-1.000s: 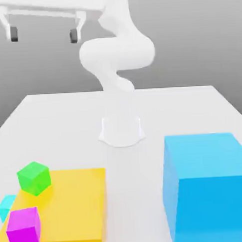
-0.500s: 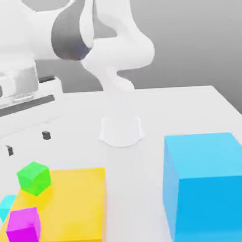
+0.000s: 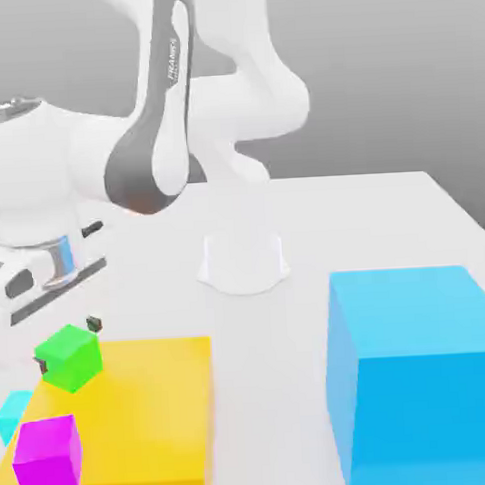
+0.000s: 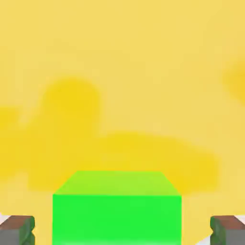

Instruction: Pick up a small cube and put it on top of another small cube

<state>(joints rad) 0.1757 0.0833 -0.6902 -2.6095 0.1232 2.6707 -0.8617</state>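
The small light-cyan cube [image 3: 12,415] lies at the exterior view's lower left, against the edge of a flat yellow slab [image 3: 145,412]. The small bright-green cube [image 3: 70,358] sits on the slab's far left corner. My gripper [image 3: 67,343] is lowered over the green cube and open, with one dark fingertip [image 3: 94,322] on each side of it. In the hand view the green cube [image 4: 117,208] lies between the fingertips [image 4: 16,229], with gaps on both sides, and the gripper [image 4: 122,230] holds nothing.
A small magenta cube [image 3: 47,457] rests on the slab's near left part, next to the cyan cube. A huge blue cube [image 3: 414,373] stands at the exterior view's right. The arm's white base [image 3: 244,261] is mid-table, behind the slab.
The arm swung down from high at the back to the green cube. The gripper stayed open, and no cube moved.
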